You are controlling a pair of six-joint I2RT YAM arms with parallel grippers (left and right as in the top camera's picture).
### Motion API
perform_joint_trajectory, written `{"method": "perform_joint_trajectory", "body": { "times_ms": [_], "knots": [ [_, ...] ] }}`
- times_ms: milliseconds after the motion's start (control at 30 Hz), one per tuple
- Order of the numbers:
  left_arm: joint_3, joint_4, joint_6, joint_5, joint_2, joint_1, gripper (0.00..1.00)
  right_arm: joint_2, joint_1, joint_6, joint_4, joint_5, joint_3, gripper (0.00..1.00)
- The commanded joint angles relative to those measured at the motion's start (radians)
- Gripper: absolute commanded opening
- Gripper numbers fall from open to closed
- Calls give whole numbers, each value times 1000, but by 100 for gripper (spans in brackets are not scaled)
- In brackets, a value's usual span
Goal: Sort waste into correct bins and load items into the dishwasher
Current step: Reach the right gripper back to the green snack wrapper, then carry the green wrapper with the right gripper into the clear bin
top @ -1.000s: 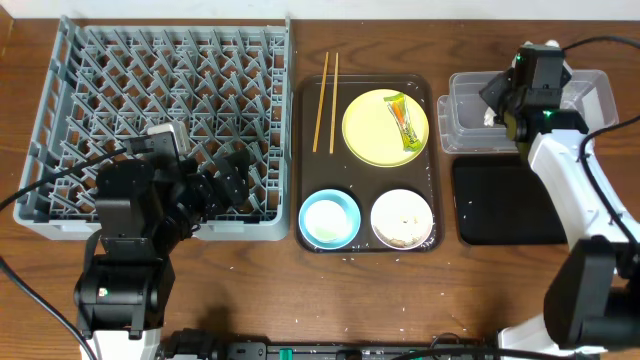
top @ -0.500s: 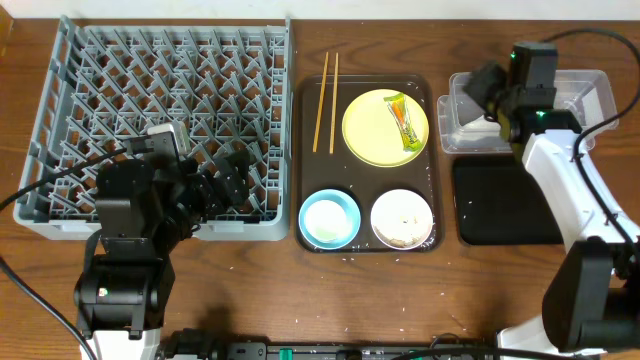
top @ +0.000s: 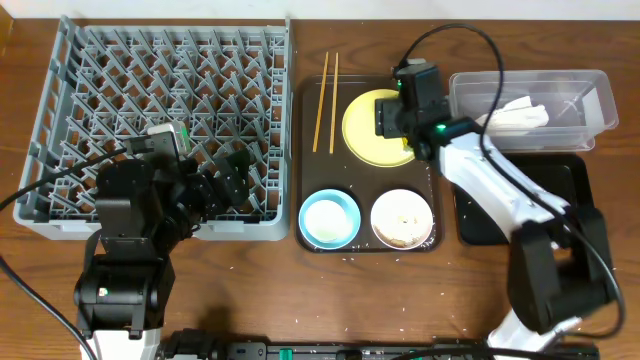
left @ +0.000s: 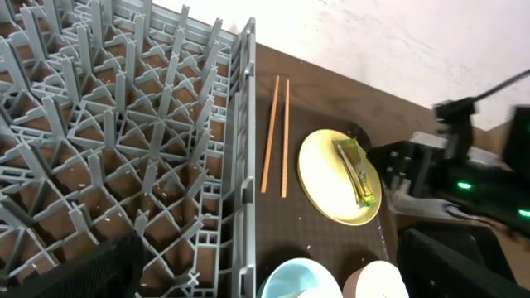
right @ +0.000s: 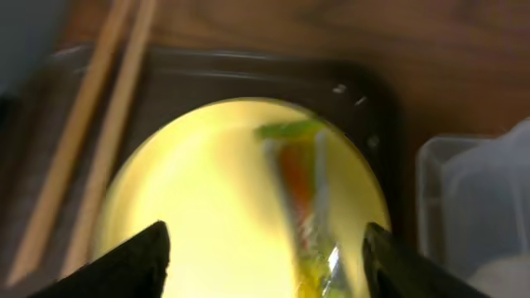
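Nearest my base, my left pincer (top: pixel 225 178) hung over the near right part of the grey dish rack (top: pixel 170 70). Its wrist view showed one dark finger at the lower left edge and nothing across the middle, so the jaws stood apart and held nothing.

To the right of the rack lay the dark brown serving tray (top: pixel 364 180). At its near end sat the light blue bowl (top: pixel 329 218) and, just beside it on the right, the white bowl (top: pixel 402 217) with beige food scraps (top: pixel 403 228) inside. Further right, on the table, was the glossy black tray (top: pixel 470 225), with my right arm crossing above it.

Beyond the bowls, on the same serving tray, sat the round yellow plate (top: pixel 362 135). The green-and-orange snack wrapper (right: pixel 302 207) lay on the plate's right half, blurred in my right wrist view. My right pincer (right: pixel 267 248) hovered above the plate and wrapper, its two fingers spread wide, one at each lower corner of the view, gripping nothing.

Left of the plate, the two wooden chopsticks (top: pixel 325 100) lay side by side, running from the tray's far left edge onto the table.

Farthest to the right stood the clear plastic tub (top: pixel 590 90), with the crumpled white napkin (top: pixel 515 112) inside it.
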Motion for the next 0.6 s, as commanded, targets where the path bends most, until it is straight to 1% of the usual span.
{"method": "perform_joint_trajectory", "body": {
  "times_ms": [0,100,267,300,333,367,400,433,567],
  "knots": [
    [15,2,-8,16,-5,4,97,109,-16,-34,74,124,-8,69],
    [15,2,-8,16,-5,4,97,176,-20,-82,127,92,-8,66],
    [15,2,-8,16,-5,4,97,233,-16,-111,140,76,-8,49],
    [15,2,-8,16,-5,4,97,240,-13,-111,133,77,-8,43],
    [15,2,-8,16,-5,4,97,242,-12,-110,121,76,-8,29],
    [15,2,-8,16,-5,4,97,241,-11,-108,114,76,-8,12],
    [15,2,-8,16,-5,4,97,238,-11,-106,109,76,-7,1],
    [15,2,-9,16,-5,4,97,229,-11,-102,101,68,-7,1],
    [15,2,-8,16,-5,4,98,56,-27,40,2,-46,-5,1]
  ]
}}
